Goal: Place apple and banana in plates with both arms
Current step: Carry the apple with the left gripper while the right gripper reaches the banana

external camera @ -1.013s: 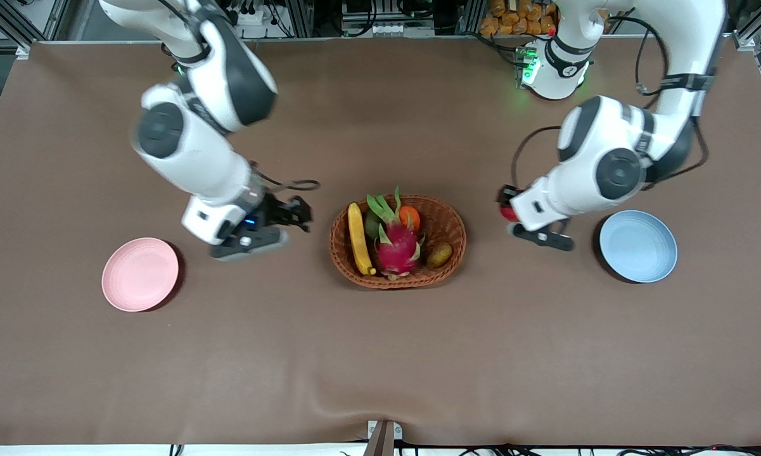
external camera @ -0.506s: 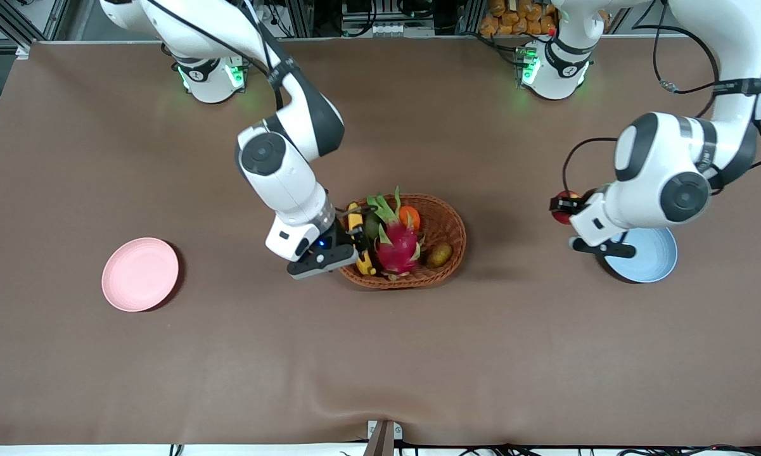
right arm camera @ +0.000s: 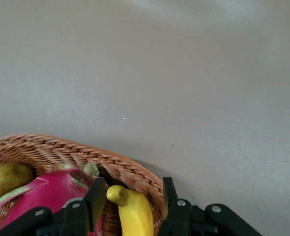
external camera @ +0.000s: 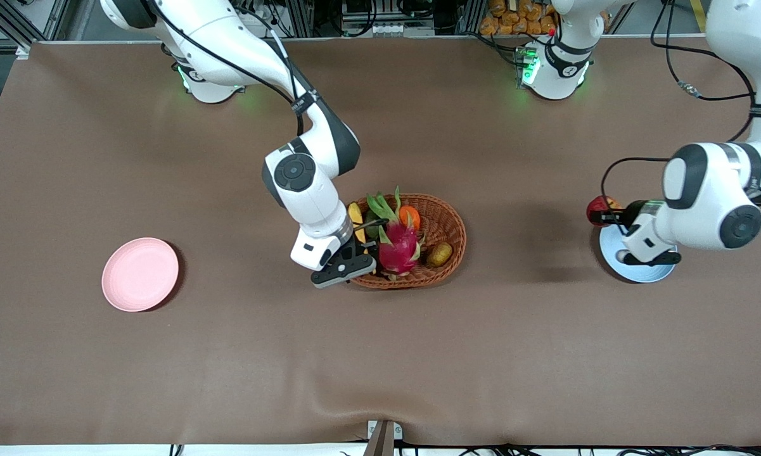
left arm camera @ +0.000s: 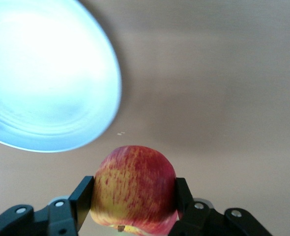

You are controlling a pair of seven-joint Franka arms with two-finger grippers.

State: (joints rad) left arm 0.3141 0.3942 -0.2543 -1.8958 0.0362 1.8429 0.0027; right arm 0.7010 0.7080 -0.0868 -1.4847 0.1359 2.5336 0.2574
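Observation:
My left gripper is shut on the red-yellow apple and holds it in the air at the rim of the light blue plate. In the left wrist view the apple fills the gap between the pads, with the blue plate off to one side. My right gripper is above the wicker basket. It is open over the yellow banana, with a gap showing beside one finger. The arm hides most of the banana in the front view. The pink plate lies empty at the right arm's end.
The basket also holds a pink dragon fruit, a small orange fruit and a brown-green fruit. Its woven rim runs below my right gripper's fingers. Brown cloth covers the table.
My right arm swung from just left of the basket to over it and lowered its narrowing jaws toward the banana. My left arm carried the apple toward the blue plate.

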